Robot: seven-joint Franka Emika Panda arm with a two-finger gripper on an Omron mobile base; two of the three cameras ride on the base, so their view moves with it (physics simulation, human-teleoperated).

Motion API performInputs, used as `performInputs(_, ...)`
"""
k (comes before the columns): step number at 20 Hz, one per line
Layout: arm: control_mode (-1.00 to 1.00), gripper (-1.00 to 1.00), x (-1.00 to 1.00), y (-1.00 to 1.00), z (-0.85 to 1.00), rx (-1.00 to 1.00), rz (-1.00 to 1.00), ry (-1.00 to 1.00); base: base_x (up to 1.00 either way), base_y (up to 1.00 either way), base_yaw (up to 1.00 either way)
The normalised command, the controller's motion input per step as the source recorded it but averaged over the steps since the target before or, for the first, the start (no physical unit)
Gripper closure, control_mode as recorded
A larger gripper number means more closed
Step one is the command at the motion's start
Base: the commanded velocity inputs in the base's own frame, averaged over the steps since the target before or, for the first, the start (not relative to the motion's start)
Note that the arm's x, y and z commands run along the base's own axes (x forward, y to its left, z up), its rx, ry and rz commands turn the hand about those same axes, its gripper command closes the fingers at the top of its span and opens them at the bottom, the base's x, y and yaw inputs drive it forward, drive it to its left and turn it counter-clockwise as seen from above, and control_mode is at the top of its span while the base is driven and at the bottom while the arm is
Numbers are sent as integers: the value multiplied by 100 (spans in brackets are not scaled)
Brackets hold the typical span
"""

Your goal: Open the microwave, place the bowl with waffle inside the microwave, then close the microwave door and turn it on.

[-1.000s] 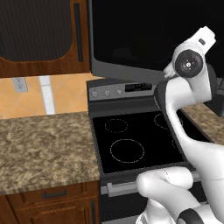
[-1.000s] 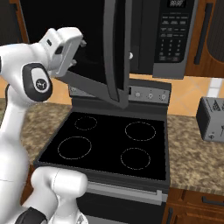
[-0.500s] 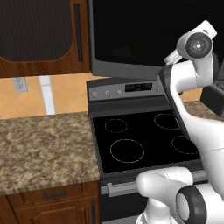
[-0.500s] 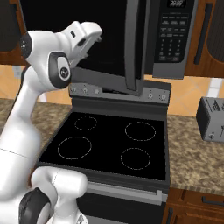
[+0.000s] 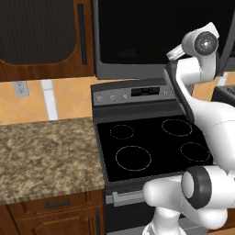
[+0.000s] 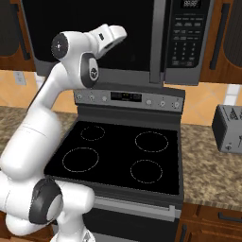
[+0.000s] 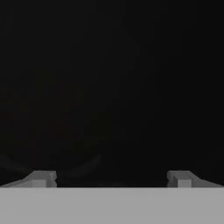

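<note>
a: where is the gripper [image 7: 111,178]?

b: raised high, at the front of the microwave [image 6: 118,42]. from the right base view the white arm [image 6: 45,104] bends up over the stove [image 6: 118,156] and the hand is in front of the black door glass above it. in the hand view two small grey fingertips [image 7: 40,178] sit far apart at the bottom, with nothing between them. the jaws are spread wide and empty.

a: and the microwave relative to the jaws?

b: directly ahead of them. the dark door front lies in front of the fingertips. a faint curved line shows ahead of the left fingertip, too dim to name.

a: the microwave door?

b: the microwave door [image 6: 158,40] looks swung shut, its edge seen as a grey vertical strip just beside the hand, between it and the keypad panel [image 6: 186,38]. in the left base view its dark edge [image 5: 227,41] runs behind the arm's upper joint. it is not touching the jaws as far as i can tell.

a: the bowl and waffle?

b: i cannot make them out; the hand view is too dark to tell.

a: what else is nearby?

b: below the jaws is the black stove with four ring burners. a speckled counter [image 5: 46,156] lies on one side, and a grey toaster [image 6: 229,128] sits on the counter on the other. brown wooden cabinets [image 5: 43,39] flank the microwave.
</note>
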Motion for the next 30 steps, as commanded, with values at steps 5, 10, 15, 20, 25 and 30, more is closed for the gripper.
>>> performInputs(5,-100,-100,73,-14,-6,18,6,-17,0,0,0)
performInputs(10,-100,-100,62,-10,-2,15,7,-11,0,0,0)
performInputs(15,-100,-100,-7,-37,6,13,8,-2,0,0,0)
performInputs(20,-100,-100,-97,-78,0,22,14,-26,0,0,0)
performInputs(25,-100,-100,-37,-98,-2,3,13,-21,0,0,0)
performInputs(30,-100,-100,0,-98,-5,0,6,-4,0,0,0)
